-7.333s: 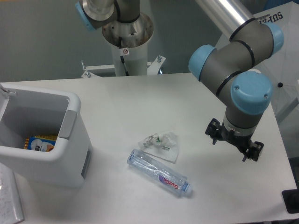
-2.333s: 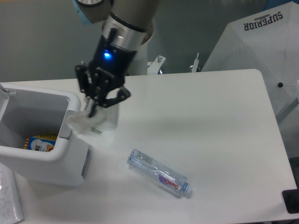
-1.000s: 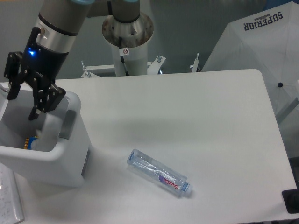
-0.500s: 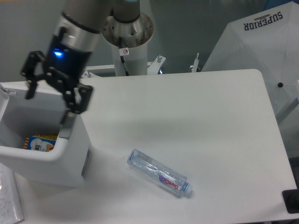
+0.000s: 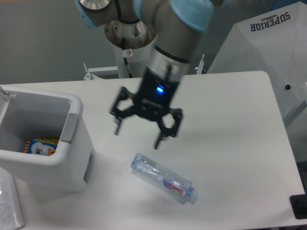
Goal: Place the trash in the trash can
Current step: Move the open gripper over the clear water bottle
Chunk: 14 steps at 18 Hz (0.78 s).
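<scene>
One bottle (image 5: 163,178) lies on its side at lower centre of the table (image 5: 230,124), well apart from the trash can (image 5: 45,143) at left; my gripper (image 5: 139,138) hangs above it, jaws wide and empty, and a round, slick body could roll or squirt out if I close off-centre.

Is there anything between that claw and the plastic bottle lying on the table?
Nothing: the camera view shows only bare white table between the open gripper and the bottle.
</scene>
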Motion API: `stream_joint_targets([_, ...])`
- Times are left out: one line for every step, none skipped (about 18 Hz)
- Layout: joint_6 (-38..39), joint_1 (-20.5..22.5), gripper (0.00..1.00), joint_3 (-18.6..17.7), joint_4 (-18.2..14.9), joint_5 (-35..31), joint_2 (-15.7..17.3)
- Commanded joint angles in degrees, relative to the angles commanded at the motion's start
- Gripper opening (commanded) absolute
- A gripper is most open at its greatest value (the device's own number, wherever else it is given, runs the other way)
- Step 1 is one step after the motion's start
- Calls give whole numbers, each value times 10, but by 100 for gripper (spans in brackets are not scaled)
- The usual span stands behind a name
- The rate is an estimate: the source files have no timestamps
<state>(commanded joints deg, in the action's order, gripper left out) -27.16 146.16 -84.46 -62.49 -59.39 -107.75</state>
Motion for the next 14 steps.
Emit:
stream_joint_targets([8, 0, 100, -1, 0, -28, -9])
stream_joint_targets([11, 0, 100, 2, -1, -54, -14])
stream_joint_targets([12, -2, 100, 1, -1, -71, -15])
stream_joint_targets([17, -3, 100, 3, -1, -77, -21])
stream_joint_targets([30, -3, 100, 3, -1, -78, -31])
stream_joint_targets([50, -4, 100, 3, 0, -78, -40])
stream_joint_targets([78, -4, 100, 6, 2, -79, -50])
stream_joint_targets([110, -4, 100, 7, 7, -83, -56])
stream_joint_targets([140, -4, 100, 8, 17, -84, -60])
stream_joint_targets([162, -4, 100, 8, 30, -85, -66])
stream_joint_targets([184, -4, 100, 10, 46, -86, -74])
stream_joint_targets([208, -4, 100, 15, 59, -87, -83])
stream_joint_targets([228, -4, 100, 20, 64, -97, -91])
stream_joint_targets([251, -10, 100, 24, 64, -140, -101])
